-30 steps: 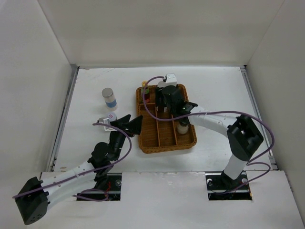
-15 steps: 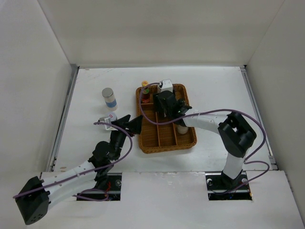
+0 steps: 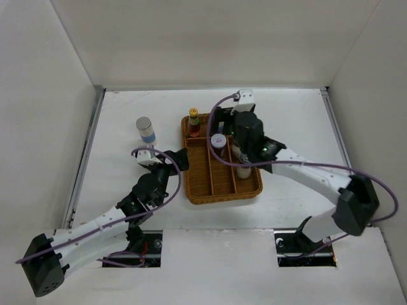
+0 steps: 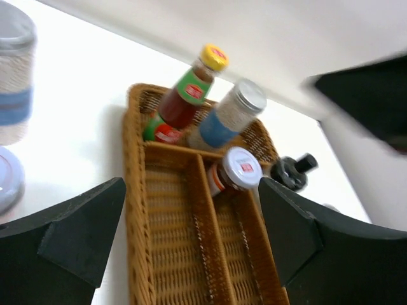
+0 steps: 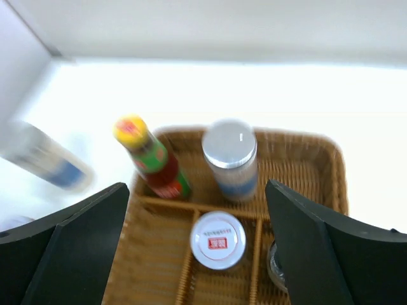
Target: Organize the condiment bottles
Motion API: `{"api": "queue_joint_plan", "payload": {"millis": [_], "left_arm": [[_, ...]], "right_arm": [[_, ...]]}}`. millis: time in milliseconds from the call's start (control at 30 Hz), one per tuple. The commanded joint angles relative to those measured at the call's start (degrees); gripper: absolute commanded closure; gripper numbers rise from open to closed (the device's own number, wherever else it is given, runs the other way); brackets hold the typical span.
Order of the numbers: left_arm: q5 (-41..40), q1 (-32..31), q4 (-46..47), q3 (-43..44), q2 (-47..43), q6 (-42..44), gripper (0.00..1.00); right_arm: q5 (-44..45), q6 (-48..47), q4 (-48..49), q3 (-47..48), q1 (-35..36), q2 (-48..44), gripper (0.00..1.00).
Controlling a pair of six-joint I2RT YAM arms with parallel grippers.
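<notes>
Since the earlier frames the right arm has drawn back from the brown wicker divided tray [image 3: 210, 181] toward the far side. Its fingers have spread, and a short red-marked jar with a white lid [image 3: 218, 141] now stands uncovered in the middle compartment. The left arm has stayed near the tray's left rim.

Right gripper [image 5: 197, 189]: fingers wide, nothing between them, hovering over the tray's far end. Left gripper [image 4: 191, 184]: fingers wide, empty, pointed along the tray from its left side.

Stowed in the tray, as far as visible:
- red sauce bottle with a yellow cap [image 5: 152, 162], in the far-left compartment;
- white cylinder jar with a blue band and silver lid [image 5: 230, 155], beside it in the far row;
- the white-lidded jar, just nearer than those two;
- dark black-capped bottle [image 4: 294, 173], apparently in the right-hand compartment, partly hidden;
- pale shaker [image 3: 243, 170], further toward the near end on the right.

Outstanding on the table [image 3: 299, 121]:
- a second white cylinder with a blue band [image 3: 146, 130], standing well left of the tray;
- a small pale-lidded jar [image 3: 145, 154], just beside the left fingers; its kind cannot be told.

Assessment: five of seven items appear stowed and two remain. The long left and middle compartments have room for them. The left arm is nearer to both, and the small jar looks the likelier next pick.
</notes>
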Motion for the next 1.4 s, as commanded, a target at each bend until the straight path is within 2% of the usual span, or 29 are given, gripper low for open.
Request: {"api": "queue_joint_plan", "payload": {"millis": [0,67,100,167,233,267,333,400,533,700,900,1133,1333,1367], "left_arm": [[-8.2,0.8,-15.3,9.3,1.1,0.6,0.13],[-11.3,1.9,-23.1,13.6,2.1,0.6,0.11],[-12.6,2.5,-26.8,15.6,2.7,0.7,0.11],[-14.0,4.7,-32.5,18.0,4.6,0.7,0.10],[-13.7,8.0,-35.1,18.8,6.5,0.5,0.10],[-12.9,9.9,-35.4,19.1,7.4,0.5,0.11],[-11.6,13.8,-35.3,19.1,9.7,0.4,0.11],[-8.9,17.6,-34.8,19.4,11.8,0.3,0.11],[-2.4,22.7,-32.8,20.6,17.3,1.0,0.10],[1.8,25.5,-31.4,22.4,25.1,1.5,0.10],[-0.1,25.7,-30.5,20.9,27.2,0.9,0.12],[-1.1,26.2,-27.7,18.6,30.5,0.5,0.26],[-0.5,27.3,-25.1,16.5,31.4,0.3,0.28],[-0.4,27.4,-24.8,16.3,31.2,0.4,0.31]], "right_arm": [[-0.6,-1.1,4.3,-3.2,0.7,-9.9,0.04],[-0.5,-1.0,5.3,-7.5,-0.2,-15.5,0.06],[-0.5,-0.6,6.1,-10.3,-1.7,-18.7,0.11],[-0.8,1.0,8.2,-16.1,-4.7,-24.7,0.28],[-1.4,3.9,9.9,-21.4,-9.6,-29.9,0.56],[-1.7,6.0,10.0,-23.3,-12.1,-31.7,0.65],[-3.3,9.4,10.4,-27.0,-17.8,-33.6,0.72],[-5.5,12.4,10.9,-30.4,-22.0,-34.4,0.70],[-7.7,18.3,16.1,-35.9,-25.9,-34.0,0.32],[-10.9,18.4,16.1,-35.1,-26.2,-32.1,0.19],[-11.2,18.2,16.2,-34.8,-25.6,-31.5,0.16],[-11.3,18.2,16.1,-34.6,-25.6,-31.4,0.15],[-11.3,18.2,15.8,-34.7,-25.6,-31.7,0.14],[-11.3,18.2,15.8,-34.7,-25.6,-31.5,0.14]]}}
